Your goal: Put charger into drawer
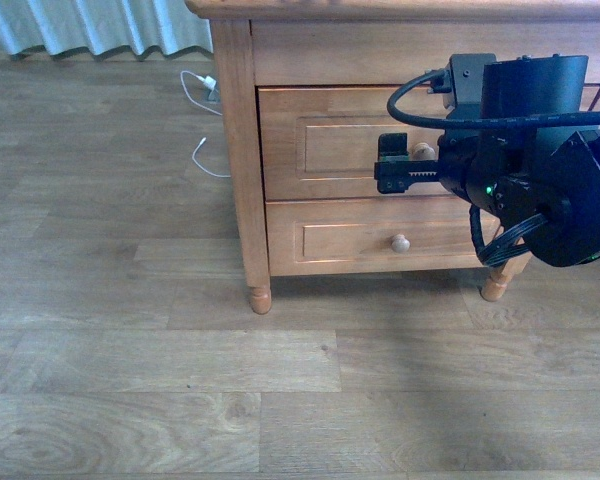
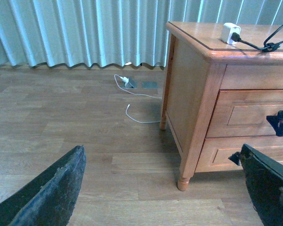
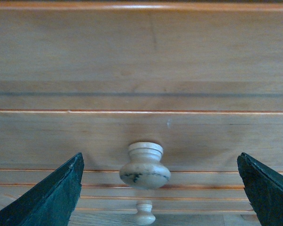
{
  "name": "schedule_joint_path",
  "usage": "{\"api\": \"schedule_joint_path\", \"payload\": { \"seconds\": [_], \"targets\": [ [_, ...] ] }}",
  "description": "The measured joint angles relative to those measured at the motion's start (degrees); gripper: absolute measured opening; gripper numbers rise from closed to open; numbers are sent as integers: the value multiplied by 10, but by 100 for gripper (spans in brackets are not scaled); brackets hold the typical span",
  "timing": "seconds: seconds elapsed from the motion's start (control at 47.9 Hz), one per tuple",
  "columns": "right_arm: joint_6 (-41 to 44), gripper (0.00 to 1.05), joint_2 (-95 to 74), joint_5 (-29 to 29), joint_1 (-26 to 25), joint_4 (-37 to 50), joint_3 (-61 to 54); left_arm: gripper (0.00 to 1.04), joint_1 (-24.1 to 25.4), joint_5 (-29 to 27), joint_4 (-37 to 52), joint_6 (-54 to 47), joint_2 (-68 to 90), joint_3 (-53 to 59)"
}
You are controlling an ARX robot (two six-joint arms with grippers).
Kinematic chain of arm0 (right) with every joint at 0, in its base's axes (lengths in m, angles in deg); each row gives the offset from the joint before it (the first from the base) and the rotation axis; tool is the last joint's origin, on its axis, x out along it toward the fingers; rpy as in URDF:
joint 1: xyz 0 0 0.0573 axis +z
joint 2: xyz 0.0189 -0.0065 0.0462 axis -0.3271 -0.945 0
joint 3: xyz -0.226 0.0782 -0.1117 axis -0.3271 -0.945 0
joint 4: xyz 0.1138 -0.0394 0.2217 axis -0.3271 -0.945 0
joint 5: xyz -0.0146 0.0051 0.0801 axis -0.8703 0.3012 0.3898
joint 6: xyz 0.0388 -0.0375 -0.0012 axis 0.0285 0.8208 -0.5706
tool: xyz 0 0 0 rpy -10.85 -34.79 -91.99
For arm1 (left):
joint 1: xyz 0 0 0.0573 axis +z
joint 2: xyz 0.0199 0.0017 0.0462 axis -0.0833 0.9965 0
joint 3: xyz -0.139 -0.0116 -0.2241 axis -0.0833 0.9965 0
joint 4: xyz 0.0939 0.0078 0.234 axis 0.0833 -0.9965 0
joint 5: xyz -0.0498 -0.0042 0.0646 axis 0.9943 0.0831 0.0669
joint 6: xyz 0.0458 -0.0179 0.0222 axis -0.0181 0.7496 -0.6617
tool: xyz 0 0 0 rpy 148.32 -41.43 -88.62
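Note:
The charger (image 2: 230, 33), a white cube with a black cable (image 2: 266, 44), lies on top of the wooden nightstand in the left wrist view; the front view does not show it. The taller upper drawer (image 1: 330, 140) is closed. My right gripper (image 1: 398, 162) is open just in front of the drawer's round pale knob (image 3: 145, 167), with the jaws wide on either side of it and not touching. The drawer front (image 3: 141, 136) fills the right wrist view. My left gripper (image 2: 162, 188) is open and empty, away from the nightstand over the floor.
The shallower lower drawer (image 1: 350, 235) with its knob (image 1: 400, 243) is closed below. A thin white cable (image 1: 202, 95) lies on the wood floor left of the nightstand (image 1: 238, 150). Curtains (image 2: 85, 33) hang behind.

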Motion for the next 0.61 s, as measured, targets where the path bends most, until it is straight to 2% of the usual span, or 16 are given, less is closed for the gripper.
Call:
{"api": "schedule_joint_path", "payload": {
  "seconds": [0.376,0.605],
  "targets": [
    [0,96,-6,-3,13,0,10,99,0,0,0,0,0,0],
    [3,55,-6,-3,13,1,11,99,0,0,0,0,0,0]
  ]
}}
